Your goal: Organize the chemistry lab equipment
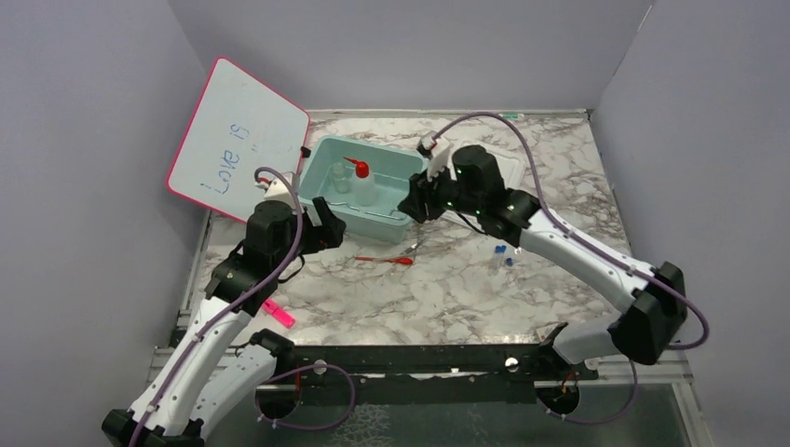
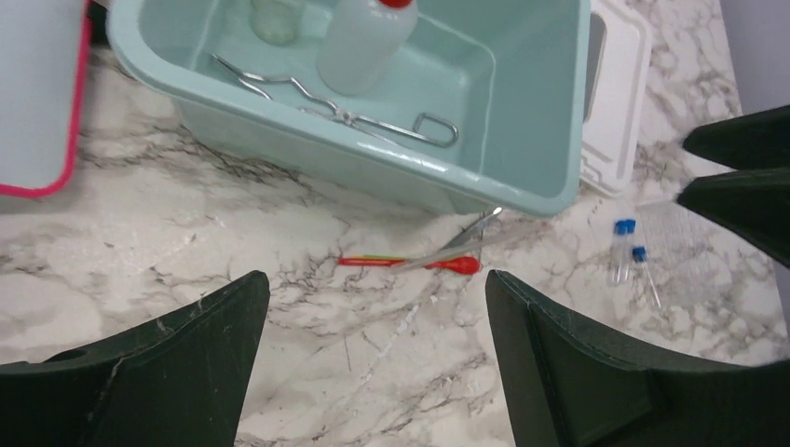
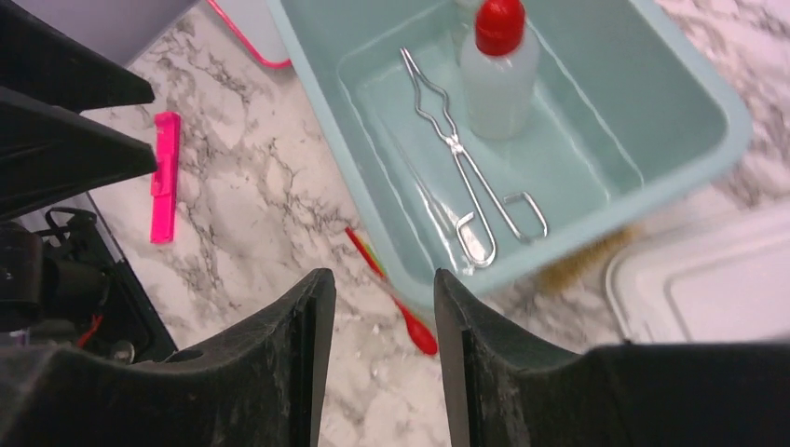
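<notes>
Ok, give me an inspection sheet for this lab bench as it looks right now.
Surface: white-grey marble tabletop, no spills seen.
Job's things: clear squeeze bottle with red nozzle and metal scissor-like tongs inside the pale teal plastic bin; thin red-handled tool and two blue-capped clear vials out on the tabletop.
Clutter: pink highlighter marker, pink-edged whiteboard, white lid.
Grippers: left gripper open, right gripper open, both empty.
Cables: purple cables along both arms.
Surroundings: plain grey walls.

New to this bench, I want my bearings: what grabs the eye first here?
A pale teal bin sits at the far middle of the marble table, holding a red-nozzled squeeze bottle and metal tongs. A pink-edged whiteboard stands tilted at the far left, and a thin red-handled tool lies just in front of the bin.
</notes>
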### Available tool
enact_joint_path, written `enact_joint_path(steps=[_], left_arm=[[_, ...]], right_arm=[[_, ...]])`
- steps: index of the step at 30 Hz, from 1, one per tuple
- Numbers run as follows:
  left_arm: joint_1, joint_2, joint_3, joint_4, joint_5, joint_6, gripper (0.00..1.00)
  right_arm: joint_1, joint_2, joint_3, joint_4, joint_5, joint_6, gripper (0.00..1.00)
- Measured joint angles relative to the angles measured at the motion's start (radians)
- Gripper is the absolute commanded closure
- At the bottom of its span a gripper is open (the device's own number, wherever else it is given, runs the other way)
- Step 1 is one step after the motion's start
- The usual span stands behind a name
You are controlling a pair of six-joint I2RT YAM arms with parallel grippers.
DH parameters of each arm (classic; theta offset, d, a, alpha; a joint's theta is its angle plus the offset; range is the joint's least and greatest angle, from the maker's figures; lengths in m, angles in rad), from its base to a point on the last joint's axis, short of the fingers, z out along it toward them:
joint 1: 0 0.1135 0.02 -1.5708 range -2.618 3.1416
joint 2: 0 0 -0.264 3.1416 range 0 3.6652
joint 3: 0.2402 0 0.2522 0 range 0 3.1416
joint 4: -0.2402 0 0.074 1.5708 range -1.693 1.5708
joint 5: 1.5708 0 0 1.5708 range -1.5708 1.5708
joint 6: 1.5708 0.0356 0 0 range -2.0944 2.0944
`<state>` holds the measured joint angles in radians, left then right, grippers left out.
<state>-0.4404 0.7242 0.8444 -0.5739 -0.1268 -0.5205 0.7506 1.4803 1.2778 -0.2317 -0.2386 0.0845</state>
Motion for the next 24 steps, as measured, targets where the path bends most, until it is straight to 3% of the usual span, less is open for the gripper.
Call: enact_joint_path(steps=[5, 10, 15, 24], left_arm=[[0.0, 0.039, -0.123, 0.08, 0.116, -0.042, 0.15], [0.0, 0.08, -0.24, 0.166, 0.181, -0.132, 0.22], [0.0, 0.132, -0.31, 0.267, 0.193, -0.242, 0.24], [0.0, 0.301, -0.473, 0.516, 0.257, -0.472, 0.35]], right_arm=[[0.0, -0.238, -0.256, 0.005, 0.138, 0.191, 0.52], [0.0, -0.349, -0.478, -0.012, 0.239, 0.332, 0.52], [0.0, -0.333, -0.578, 0.013, 0.286, 0.346, 0.53], [0.0, -0.196, -0.579, 0.159, 0.255, 0.335, 0.53]])
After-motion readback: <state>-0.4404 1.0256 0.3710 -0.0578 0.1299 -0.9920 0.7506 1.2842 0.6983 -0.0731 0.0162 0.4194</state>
